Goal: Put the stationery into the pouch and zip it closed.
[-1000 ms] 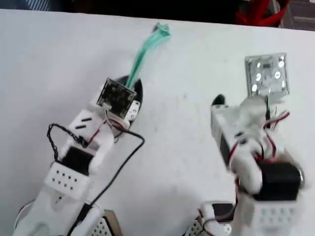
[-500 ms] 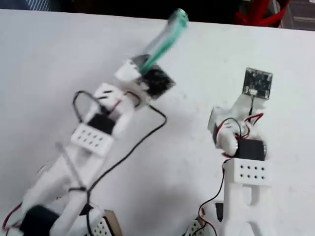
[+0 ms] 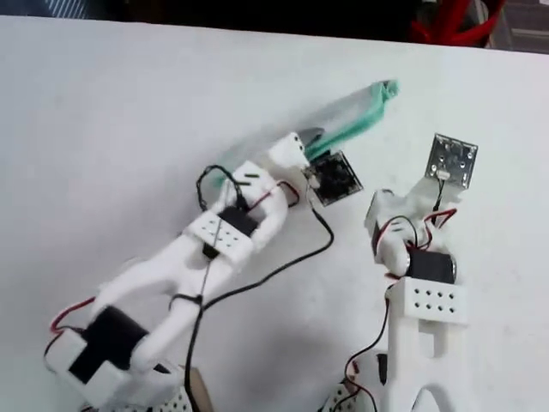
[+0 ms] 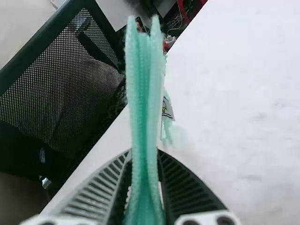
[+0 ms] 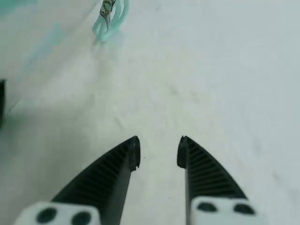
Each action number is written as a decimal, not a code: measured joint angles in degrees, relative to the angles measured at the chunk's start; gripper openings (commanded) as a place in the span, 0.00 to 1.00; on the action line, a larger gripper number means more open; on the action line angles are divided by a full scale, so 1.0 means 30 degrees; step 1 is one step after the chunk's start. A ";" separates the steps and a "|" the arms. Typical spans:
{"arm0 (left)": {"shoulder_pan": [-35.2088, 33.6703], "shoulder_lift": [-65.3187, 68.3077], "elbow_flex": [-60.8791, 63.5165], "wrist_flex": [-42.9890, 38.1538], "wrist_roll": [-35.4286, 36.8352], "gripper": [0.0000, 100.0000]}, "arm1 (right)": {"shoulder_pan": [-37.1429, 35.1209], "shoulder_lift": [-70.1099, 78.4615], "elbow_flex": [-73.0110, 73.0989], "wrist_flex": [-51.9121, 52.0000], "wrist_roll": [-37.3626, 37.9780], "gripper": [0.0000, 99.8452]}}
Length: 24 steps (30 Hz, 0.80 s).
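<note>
- From the high view, the left arm [image 3: 184, 262] lies slantwise across the white table [image 3: 129, 103], a black cable [image 3: 257, 279] trailing over its white plastic shell.
- The left gripper [image 3: 302, 142] is at the arm's far end, near the middle of the table.
- The left wrist view shows what the high view cannot: the left gripper [image 4: 144, 152] has its ribbed black fingers [image 4: 180, 180] pressed together on the pouch [image 4: 143, 84].
- In that view the pouch is edge-on, a thin teal band with a fine knitted or mesh grain, a small tag [image 4: 167, 108] hanging from it.
- Beyond the table edge stands a dark perforated mesh panel [image 4: 56, 93].
- In the high view the pouch [image 3: 347, 120] is a long, flat, pale green strip with a darker teal edge, running from the fingers toward the far right. Whether it touches the table I cannot tell.
- The right arm [image 3: 425, 300] stands near the table's right side.
- Its wrist view shows the right gripper [image 5: 157, 150] empty over bare table, a clear gap between its pointed, ribbed tips.
- A teal loop [image 5: 108, 18] lies farther off.
</note>
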 measured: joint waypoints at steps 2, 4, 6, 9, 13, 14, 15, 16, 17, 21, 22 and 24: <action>0.0000 0.0791 0.0586 0.0000 0.0205 0.17 | -0.0029 0.0000 0.0000 0.0000 -0.0088 0.13; -0.0088 0.1260 0.1026 0.0234 0.1201 0.19 | 0.0029 0.0000 0.0000 0.0000 -0.0147 0.13; -0.0088 0.1231 0.0967 0.0908 0.1993 0.20 | 0.0293 0.0000 0.0000 0.0000 -0.0234 0.13; -0.0088 0.0410 0.0615 0.3575 0.3253 0.21 | 0.0645 0.0000 0.0000 0.0000 -0.0264 0.13; -0.0176 -0.2110 -0.1055 0.9231 0.5480 0.25 | 0.0586 0.0000 0.0000 0.0000 -0.0264 0.13; -0.0176 -0.2813 -0.1553 1.0755 0.5832 0.25 | 0.0586 0.0000 0.0000 0.0000 -0.0264 0.13; -0.0147 -0.3516 -0.2022 1.2278 0.6007 0.26 | 0.0586 0.0000 0.0000 0.0000 -0.0264 0.13; 0.0000 -0.4249 -0.2491 1.3832 0.6125 0.26 | 0.0615 0.0000 0.0000 0.0000 -0.0264 0.13; 0.0176 -0.4982 -0.2872 1.5209 0.6212 0.26 | 0.0615 0.0000 0.0000 0.0000 -0.0264 0.13; 0.0938 -0.7531 -0.4103 1.9604 0.6300 0.27 | 0.0615 0.0000 0.0000 0.0000 -0.0264 0.13; 0.1201 -0.7912 -0.4103 2.0015 0.6300 0.27 | 0.0586 0.0000 0.0000 0.0000 -0.0264 0.13; 0.1612 -0.8205 -0.4103 2.0103 0.6300 0.27 | 0.0586 0.0000 0.0000 0.0000 -0.0264 0.13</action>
